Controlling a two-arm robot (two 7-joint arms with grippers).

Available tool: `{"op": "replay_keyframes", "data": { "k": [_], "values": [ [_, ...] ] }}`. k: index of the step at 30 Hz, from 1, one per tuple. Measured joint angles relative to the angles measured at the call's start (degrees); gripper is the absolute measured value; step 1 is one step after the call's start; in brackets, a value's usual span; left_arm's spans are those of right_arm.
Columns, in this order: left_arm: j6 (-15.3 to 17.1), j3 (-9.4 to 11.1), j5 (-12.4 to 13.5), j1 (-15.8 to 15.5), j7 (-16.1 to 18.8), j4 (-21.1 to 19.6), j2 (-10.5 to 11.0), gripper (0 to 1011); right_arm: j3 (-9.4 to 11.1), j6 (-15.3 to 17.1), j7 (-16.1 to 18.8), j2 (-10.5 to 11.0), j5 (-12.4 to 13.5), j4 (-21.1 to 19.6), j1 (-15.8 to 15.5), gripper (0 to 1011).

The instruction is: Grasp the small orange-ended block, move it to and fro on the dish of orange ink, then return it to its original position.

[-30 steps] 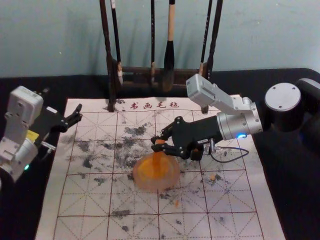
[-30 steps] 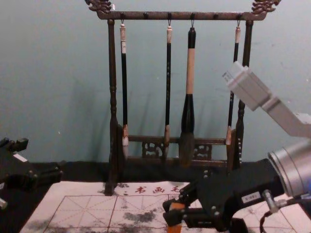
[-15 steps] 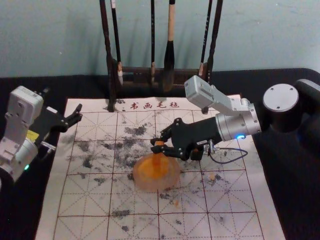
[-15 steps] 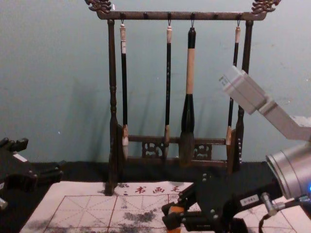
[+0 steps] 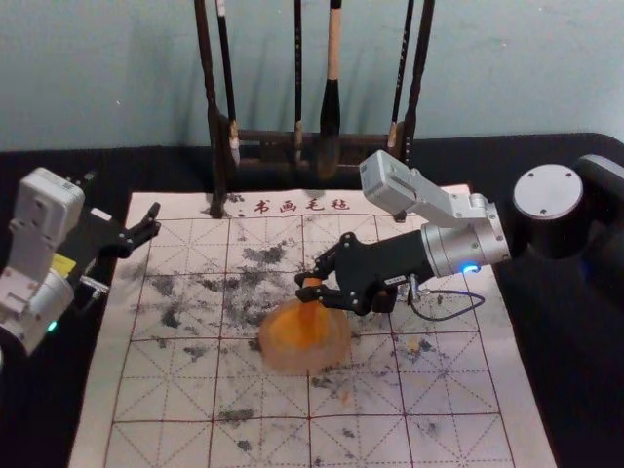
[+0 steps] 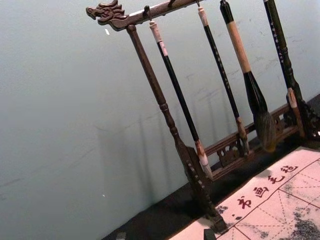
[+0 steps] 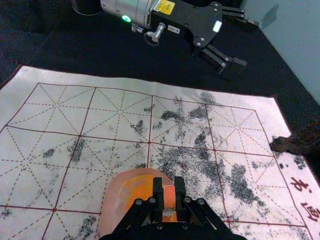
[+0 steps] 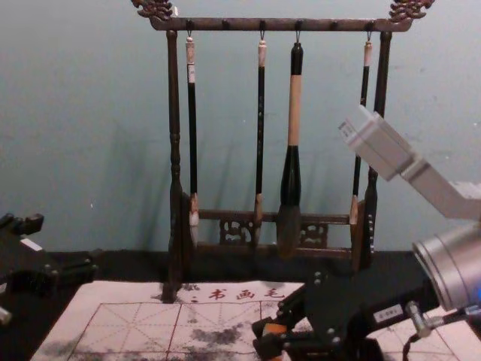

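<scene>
Head view, right gripper [image 5: 309, 285], by dish [image 5: 282, 364] edge

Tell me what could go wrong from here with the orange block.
The right gripper pinches the block between narrow fingertips, so it might twist or slip if it drags.

Nothing braces the dish, with the left gripper off by the mat's left edge; a hard stroke could shove it.

Ink might drip onto the mat during the return.
</scene>
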Motion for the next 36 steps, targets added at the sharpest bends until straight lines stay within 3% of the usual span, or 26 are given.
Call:
{"op": "replay_keyframes", "data": {
  "k": [36],
  "values": [
    [0.0,0.0,0.0,0.0,0.0,0.0,0.0,1001,-0.3,1.9,0.0,4.8,0.4,-7.5,-2.3,133]
  ]
}}
